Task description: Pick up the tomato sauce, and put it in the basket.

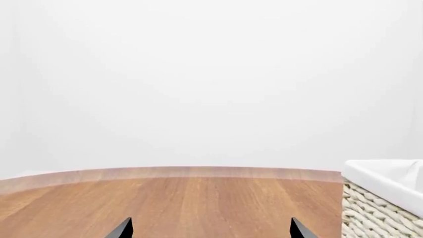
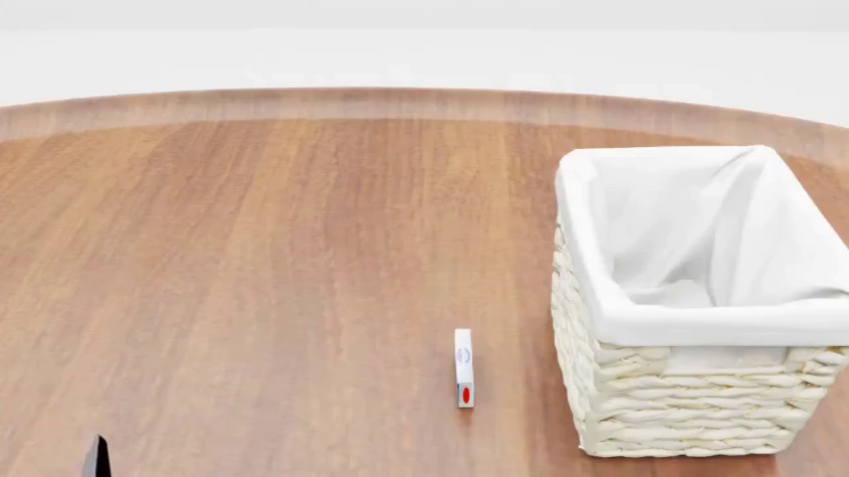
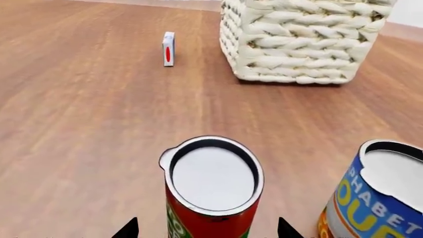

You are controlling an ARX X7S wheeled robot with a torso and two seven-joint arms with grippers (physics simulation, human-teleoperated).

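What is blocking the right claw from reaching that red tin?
Nothing visible. In the right wrist view the tomato sauce stands directly ahead of the open right gripper, between its fingertips. The blue-and-yellow can stands beside it, off the line of approach.

Only partial yellow lettering "PHABET" over "OUP" reads on the blue-and-yellow cylindrical tin can (image 3: 370, 198).

Red-and-green tomato sauce (image 3: 211, 198), blue-and-yellow can (image 3: 373, 198), cream woven basket (image 2: 690, 397) with white liner, brown wood-grain table (image 2: 265, 278)
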